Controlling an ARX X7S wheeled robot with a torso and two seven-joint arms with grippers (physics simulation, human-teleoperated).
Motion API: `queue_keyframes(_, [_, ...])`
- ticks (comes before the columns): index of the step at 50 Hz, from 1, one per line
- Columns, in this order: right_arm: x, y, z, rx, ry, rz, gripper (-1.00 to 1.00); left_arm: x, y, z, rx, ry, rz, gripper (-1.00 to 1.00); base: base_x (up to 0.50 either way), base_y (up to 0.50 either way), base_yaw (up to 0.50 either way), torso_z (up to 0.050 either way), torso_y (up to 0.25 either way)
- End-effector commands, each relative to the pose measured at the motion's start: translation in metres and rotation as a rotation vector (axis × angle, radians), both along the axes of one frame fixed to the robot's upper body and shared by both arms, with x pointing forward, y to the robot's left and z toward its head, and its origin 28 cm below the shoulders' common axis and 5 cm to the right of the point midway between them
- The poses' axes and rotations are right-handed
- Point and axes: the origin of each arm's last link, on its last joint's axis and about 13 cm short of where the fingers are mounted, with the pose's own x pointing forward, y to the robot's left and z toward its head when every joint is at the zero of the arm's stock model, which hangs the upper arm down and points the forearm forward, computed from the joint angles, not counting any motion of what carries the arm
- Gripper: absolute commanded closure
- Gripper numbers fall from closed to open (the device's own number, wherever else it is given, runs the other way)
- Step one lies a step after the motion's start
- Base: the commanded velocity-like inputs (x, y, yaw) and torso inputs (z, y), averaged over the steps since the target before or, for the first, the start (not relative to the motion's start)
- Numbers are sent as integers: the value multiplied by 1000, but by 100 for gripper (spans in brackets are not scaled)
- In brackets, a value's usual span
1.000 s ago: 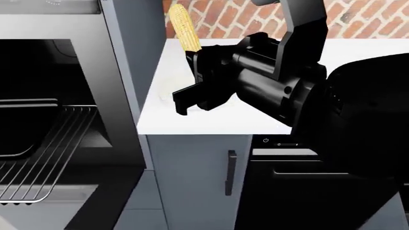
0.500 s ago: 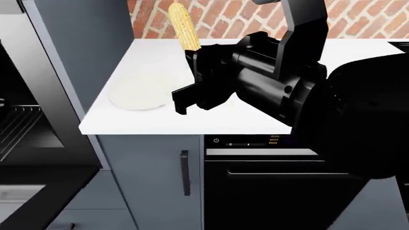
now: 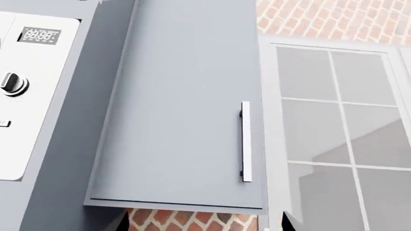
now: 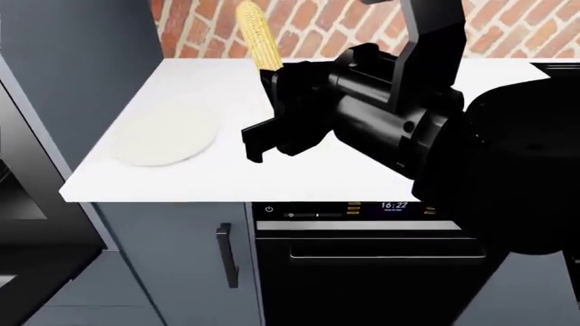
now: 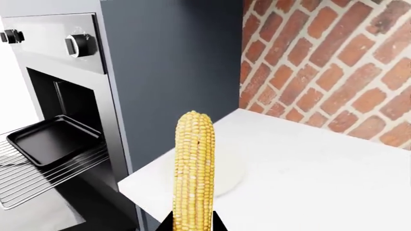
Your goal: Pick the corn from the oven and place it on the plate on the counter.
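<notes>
One yellow tapered corn cob (image 4: pixel 257 35) stood clamped in the right jaws (image 4: pixel 272 75) over the white countertop surface (image 4: pixel 227 170), its off-white round plate (image 4: pixel 165 138) near the left edge; left jaws open.

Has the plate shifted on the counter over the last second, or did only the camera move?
No. The plate keeps its spot near the counter's left front corner; only the head view panned.

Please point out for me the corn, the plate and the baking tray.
corn (image 5: pixel 194 168), right wrist view, middle of the cob.
plate (image 4: pixel 165 139), head view, its centre.
baking tray (image 5: pixel 48 139), right wrist view, its flat bottom.
</notes>
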Motion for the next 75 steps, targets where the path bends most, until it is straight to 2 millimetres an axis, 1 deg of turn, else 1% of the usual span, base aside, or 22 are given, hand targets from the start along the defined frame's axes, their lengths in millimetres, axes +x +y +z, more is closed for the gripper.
queue_keyframes(1, [1,0,0,0,-8,-7,100,0,-1,-1,3,4,-6,-100,500,-103,0,0,0])
queue_keyframes(20, [1,-1,0,-23,-28,-5,100,1,-2,-2,3,7,-7,-100,500,-102,0,0,2])
queue_keyframes(21, [3,-1,2,-44,-49,-33,100,1,-2,-2,4,7,-8,-100,500,-99,0,0,0])
queue_keyframes(25, [2,-2,2,-12,-53,-24,100,1,-2,-2,4,7,-9,-100,500,-5,0,0,3])
queue_keyframes(26, [1,-2,3,1,-76,-17,100,1,-2,-2,4,8,-9,-100,43,0,0,0,0])
queue_keyframes(27, [1,-2,4,1,-63,-19,100,1,-2,-2,5,7,-9,-100,0,0,0,0,15])
queue_keyframes(29, [3,-4,5,20,-90,-51,100,1,-3,-2,4,9,-11,-100,0,0,0,0,0])
queue_keyframes(30, [4,-4,5,6,-84,-47,100,1,-3,-2,5,9,-11,-100,0,0,0,0,0])
queue_keyframes(75, [3,-3,3,-9,-82,-40,100,0,-3,-2,-2,5,-14,-100,195,26,496,0,1])
